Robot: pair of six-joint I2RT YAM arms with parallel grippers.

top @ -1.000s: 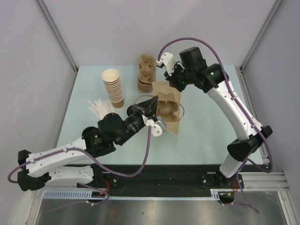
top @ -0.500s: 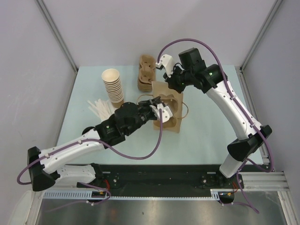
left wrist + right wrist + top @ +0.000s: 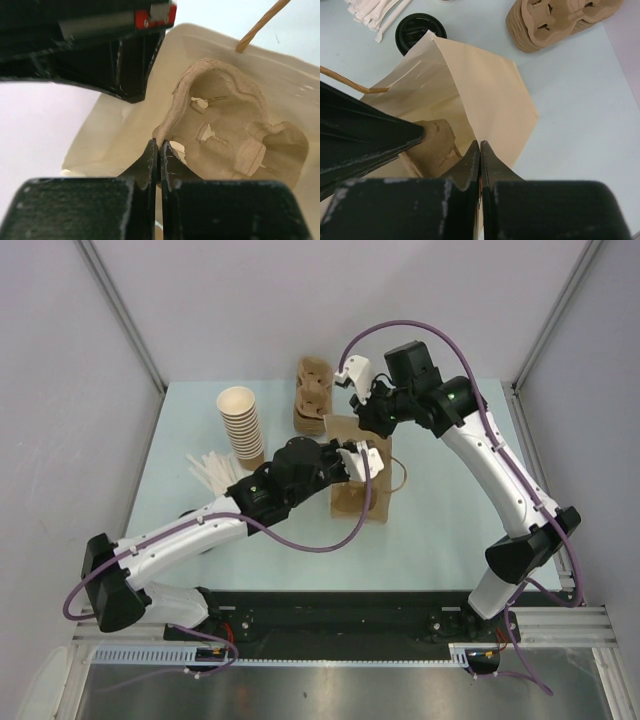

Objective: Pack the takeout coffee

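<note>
Seating the pulp carrier (image 3: 235,130) inside the paper bag (image 3: 485,85) is judged the step in hand; its rim is pinched by the left gripper (image 3: 159,147); the bag's edge is pinched by the right gripper (image 3: 479,147); the takeout coffee (image 3: 420,32) stands on the table (image 3: 580,100) just outside the bag; release of the carrier, then a reach for the cup, seems called for.

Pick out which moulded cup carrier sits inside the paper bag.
The single carrier pinched by the left gripper: the walls of the paper bag surround it. The other carriers lie stacked on the table, outside the bag.
</note>
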